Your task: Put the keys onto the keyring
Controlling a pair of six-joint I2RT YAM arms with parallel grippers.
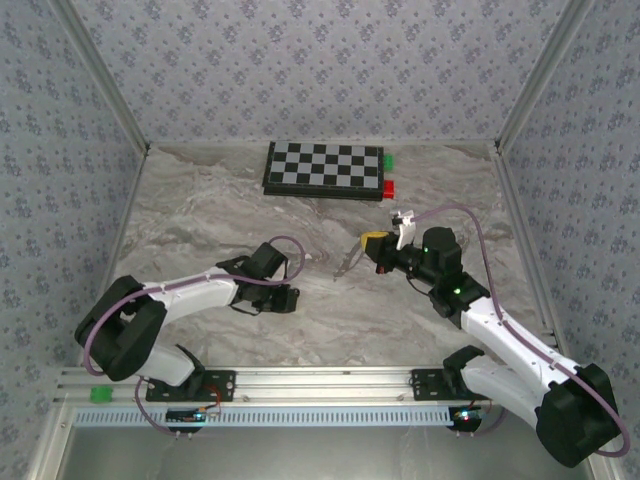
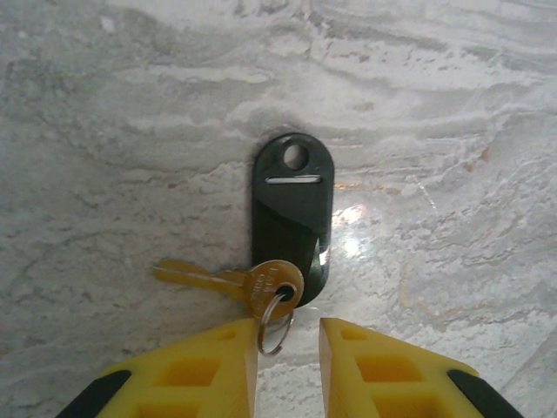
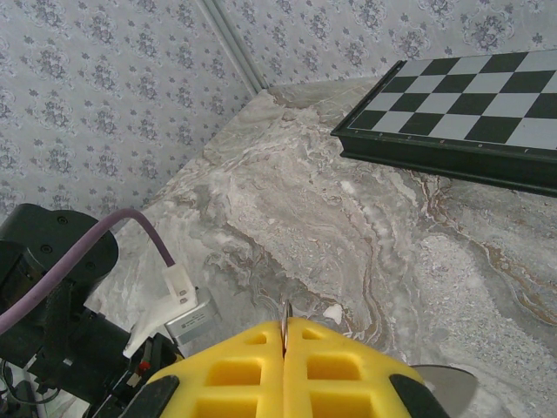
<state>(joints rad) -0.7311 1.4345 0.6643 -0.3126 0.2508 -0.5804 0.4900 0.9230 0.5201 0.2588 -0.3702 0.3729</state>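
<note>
Top external view: my two arms reached inward over the marbled worktop [image 1: 200, 220]. A chessboard [image 1: 322, 168] lay at the far edge, with a green block [image 1: 388, 160] and a red block [image 1: 389, 188] at its right end.
Left claw: my left claw [image 2: 289, 335] was low over the worktop. Its yellow fingers were parted with a clear gap and gripped nothing.
Keys: the keys [image 2: 283, 252] lay flat on the worktop just ahead of my left fingertips. They were a black tag [image 2: 291, 205] with a hole at its far end and a brass key [image 2: 218, 277] pointing left.
Small wire ring: the small wire ring [image 2: 276, 322] passed through the brass key's head and lay in the gap between my left fingers, nearer the left one. I could not tell whether it touched.
Right claw: my right claw [image 3: 285, 326] was pressed fully together, pinching thin metal.
Keyring: the keyring [image 3: 285, 312] was nipped edge-on between my right fingertips. From above it showed as a pale thin loop [image 1: 349, 262] sticking out of my right claw [image 1: 372, 243] toward my left arm, apart from it.
</note>
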